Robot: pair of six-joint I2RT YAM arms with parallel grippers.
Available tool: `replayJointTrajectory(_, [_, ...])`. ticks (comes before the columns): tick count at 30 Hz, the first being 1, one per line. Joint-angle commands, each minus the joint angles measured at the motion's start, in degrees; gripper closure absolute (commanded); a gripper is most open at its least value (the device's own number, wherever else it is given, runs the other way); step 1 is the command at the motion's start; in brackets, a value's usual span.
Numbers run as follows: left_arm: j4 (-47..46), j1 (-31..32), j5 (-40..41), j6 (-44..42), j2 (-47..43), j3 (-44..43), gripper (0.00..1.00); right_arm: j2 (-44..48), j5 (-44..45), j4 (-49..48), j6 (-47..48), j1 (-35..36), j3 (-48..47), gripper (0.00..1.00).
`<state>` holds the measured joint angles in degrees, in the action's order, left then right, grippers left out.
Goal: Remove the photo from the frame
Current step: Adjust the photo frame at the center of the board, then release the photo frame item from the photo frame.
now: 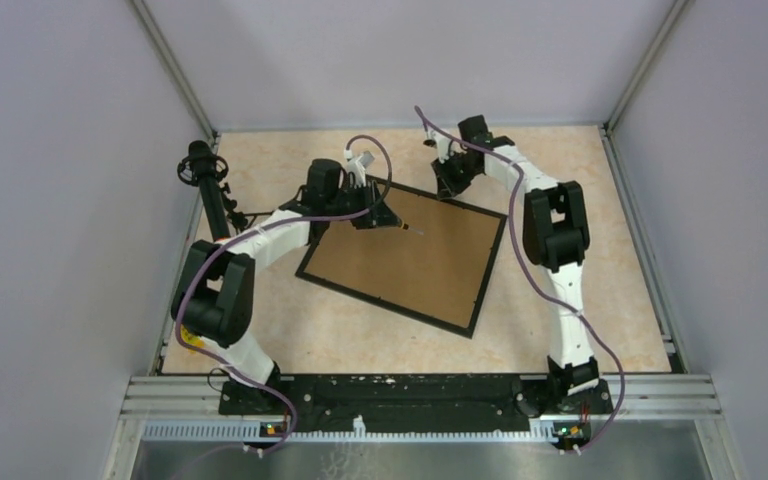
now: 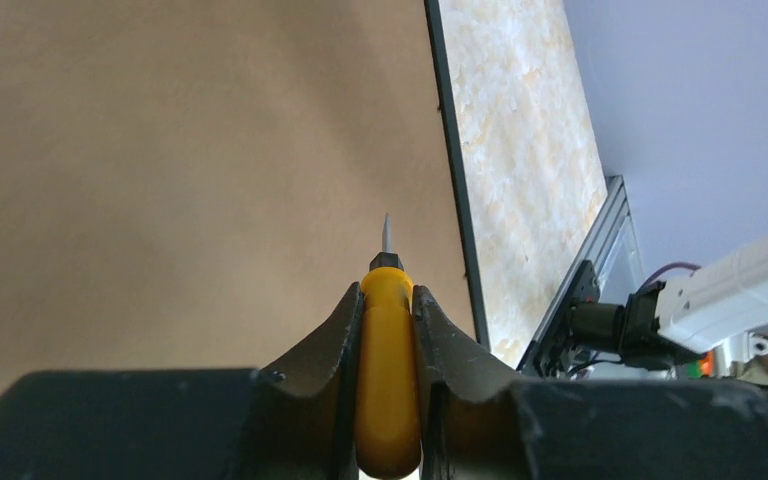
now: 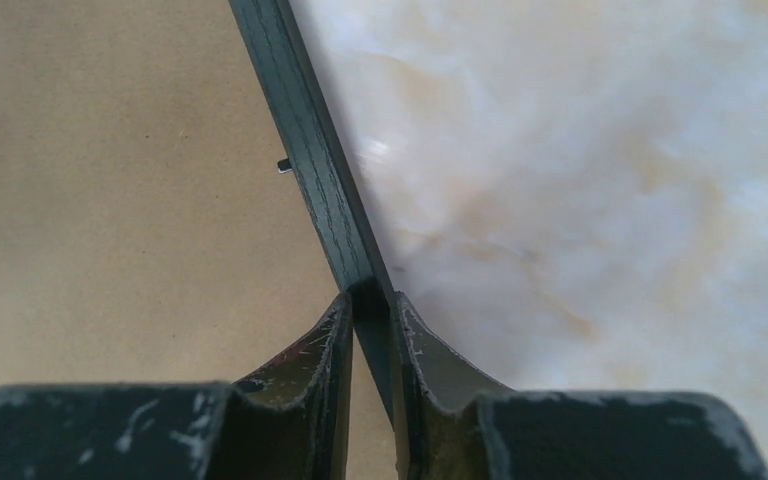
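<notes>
The frame (image 1: 410,255) lies back-up on the table, its brown fibreboard ringed by a thin black border. The photo is hidden under that board. My left gripper (image 1: 384,214) is shut on a yellow-handled screwdriver (image 2: 388,370), whose thin metal tip (image 2: 386,233) points out over the brown back (image 2: 180,180) near the frame's middle. My right gripper (image 1: 450,181) is at the frame's far edge. In the right wrist view its jaws (image 3: 370,305) are closed on the black border (image 3: 310,150), one finger over the board and one over the table.
A small metal tab (image 3: 284,166) sticks out of the border onto the backing board. A black stand (image 1: 203,170) rises at the table's left edge. Grey walls close in three sides, and an aluminium rail (image 1: 420,390) runs along the near edge.
</notes>
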<state>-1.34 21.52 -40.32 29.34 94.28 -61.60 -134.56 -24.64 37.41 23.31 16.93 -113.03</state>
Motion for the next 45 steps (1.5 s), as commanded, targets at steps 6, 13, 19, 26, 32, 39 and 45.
replayJointTrajectory(6, [-6.75,4.39,5.53,11.40,7.41,-6.02,1.00,7.42,-7.25,-1.18,-9.33,0.88,1.58,0.49])
replayJointTrajectory(13, [-11.65,5.77,6.26,17.58,13.82,-9.22,1.00,26.77,-9.54,-8.55,-20.34,-7.40,20.20,0.39])
replayJointTrajectory(19, [-16.24,7.94,5.39,21.27,18.48,-11.24,1.00,38.24,-17.87,-12.77,-26.13,-16.57,40.17,0.40])
replayJointTrajectory(26, [-20.65,10.98,4.75,25.58,24.26,-12.89,1.00,40.26,-24.56,-18.60,-28.89,-20.44,55.11,0.47])
replayJointTrajectory(32, [-25.45,11.87,3.96,29.37,28.10,-11.24,1.00,35.89,-23.39,-22.93,-31.99,-20.44,58.43,0.48])
replayJointTrajectory(39, [-32.81,11.99,2.41,30.11,31.32,-10.34,1.00,31.01,-21.18,-27.97,-33.68,-20.44,58.53,0.53])
replayJointTrajectory(45, [-34.36,11.92,1.09,30.56,31.93,-8.78,1.00,28.90,-19.77,-29.67,-34.51,-20.44,58.50,0.56])
